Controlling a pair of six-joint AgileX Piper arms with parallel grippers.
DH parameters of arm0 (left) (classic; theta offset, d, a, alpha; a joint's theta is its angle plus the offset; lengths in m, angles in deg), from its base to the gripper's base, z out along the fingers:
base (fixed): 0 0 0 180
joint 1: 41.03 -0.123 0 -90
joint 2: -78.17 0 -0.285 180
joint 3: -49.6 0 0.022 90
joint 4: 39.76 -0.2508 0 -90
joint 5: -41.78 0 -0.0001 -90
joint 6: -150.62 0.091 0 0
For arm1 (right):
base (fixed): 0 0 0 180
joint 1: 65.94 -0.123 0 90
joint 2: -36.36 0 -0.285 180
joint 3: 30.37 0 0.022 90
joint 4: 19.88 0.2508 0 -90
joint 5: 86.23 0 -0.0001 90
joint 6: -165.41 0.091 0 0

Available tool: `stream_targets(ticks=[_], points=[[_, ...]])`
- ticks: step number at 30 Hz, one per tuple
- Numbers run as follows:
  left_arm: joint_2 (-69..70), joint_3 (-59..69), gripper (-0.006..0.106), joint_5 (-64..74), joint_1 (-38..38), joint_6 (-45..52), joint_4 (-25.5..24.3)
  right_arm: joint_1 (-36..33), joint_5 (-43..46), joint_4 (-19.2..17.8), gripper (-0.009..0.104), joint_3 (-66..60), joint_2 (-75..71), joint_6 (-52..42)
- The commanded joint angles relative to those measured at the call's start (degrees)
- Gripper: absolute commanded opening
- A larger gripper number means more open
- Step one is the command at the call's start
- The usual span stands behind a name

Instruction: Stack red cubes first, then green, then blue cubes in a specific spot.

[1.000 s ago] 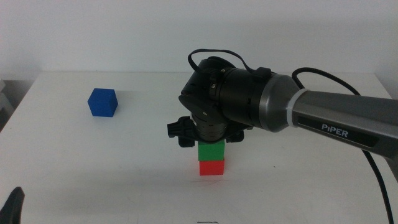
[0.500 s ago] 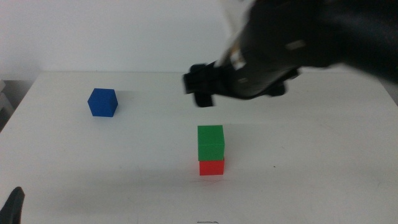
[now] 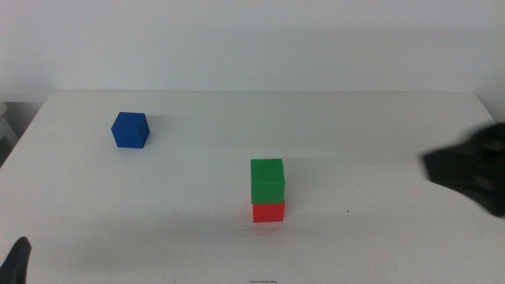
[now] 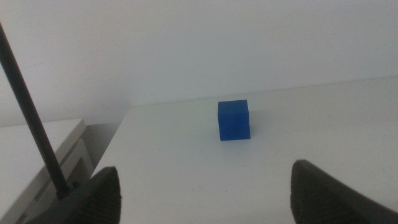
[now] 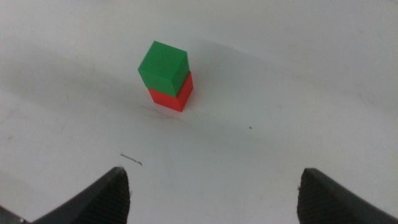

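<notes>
Right claw (image 5: pixel 214 193) is spread wide w/ nothing in it, both dark jaws poking up on either side of its wrist view. In the middle view it's just a blurry dark blob (image 3: pixel 473 175) by the right edge of the plain white matte surface (image 3: pixel 355 126), well apart from the stack. My guess is it sits out there bc its share is done: the small matte green cube (image 3: pixel 267 181) sits on top of the small matte bright-red cube (image 3: pixel 269 211), roughly mid-surface and a bit toward the front edge. Green looks slightly twisted vs the red in the wrist view, but it's seated flat, not hanging off.

Left claw (image 4: pixel 205 193) is also wide open and empty, parked low at the front-left corner, only a sliver of it (image 3: pixel 17 260) showing in the middle view. It points straight at the small matte deep-blue cube (image 4: pixel 234 120), which sits alone near the back-left part of the surface, well apart from the stack. So blue is prob the left arm's job since it's on that side.

Red + green done imo, blue not yet picked up. Next move needs a careful set-down, since a two-high stack could get knocked.
</notes>
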Motion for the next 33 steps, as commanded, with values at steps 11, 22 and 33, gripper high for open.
stream_targets(ticks=[11, 22, 33], points=[[1.2, -0.1, 0.094, -4.2, 0.0, -0.5, 0.0, -0.1, 2.9, 4.9, 0.079, -5.0, -15.6, -12.9], [1.2, -0.1, 0.094, -4.2, 0.0, -0.5, 0.0, -0.1, 4.9, 5.1, 0.079, -5.0, -20.5, -15.5], [1.2, -0.1, 0.094, -4.2, 0.0, -0.5, 0.0, -0.1, 7.3, 4.6, 0.079, -5.0, -21.6, -15.9]])
